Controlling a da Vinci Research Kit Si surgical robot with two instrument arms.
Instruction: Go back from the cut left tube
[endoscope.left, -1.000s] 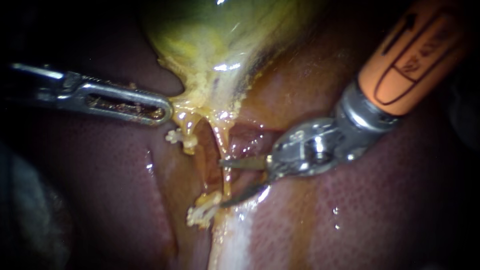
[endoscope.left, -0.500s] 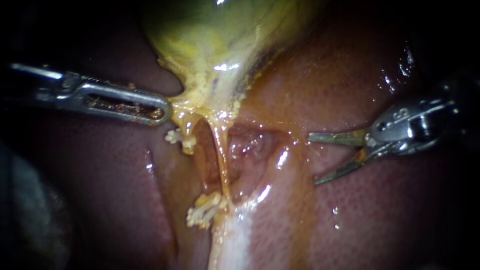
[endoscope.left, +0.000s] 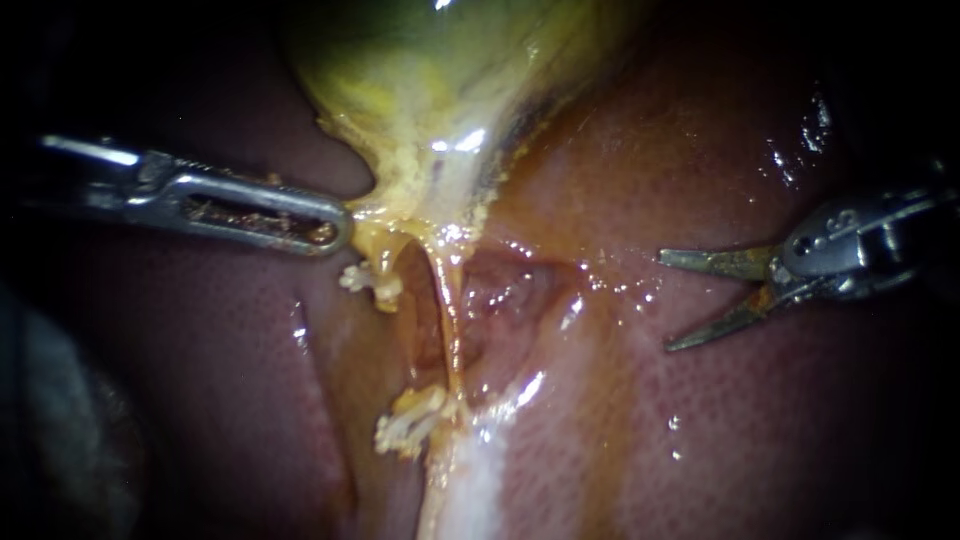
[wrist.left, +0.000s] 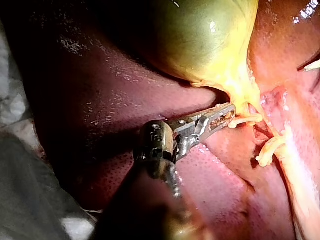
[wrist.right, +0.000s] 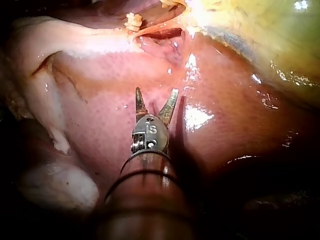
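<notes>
Currently, at the left of the frame, the left instrument (endoscope.left: 335, 228), a slim steel shaft with slotted jaws, has those jaws closed on the yellow fatty lower edge of the green-yellow gallbladder (endoscope.left: 420, 90). Just below and right of its tip lies the cut left tube (endoscope.left: 368, 282). Its pale, frayed upper end hangs from the gallbladder, and the matching lower stump (endoscope.left: 408, 428) rests on the dark red liver (endoscope.left: 780, 430), the two ends well apart. Beside them, a thin amber uncut strand (endoscope.left: 447, 300) runs from gallbladder to liver. At the far right, the right instrument (endoscope.left: 666, 302) hovers over the liver with two thin blades spread wide and empty, well clear of both ends.

Hazards:
- A dropped tip would let the open blades score the liver.
- Excess pull by the left instrument could tear the uncut strand.
</notes>
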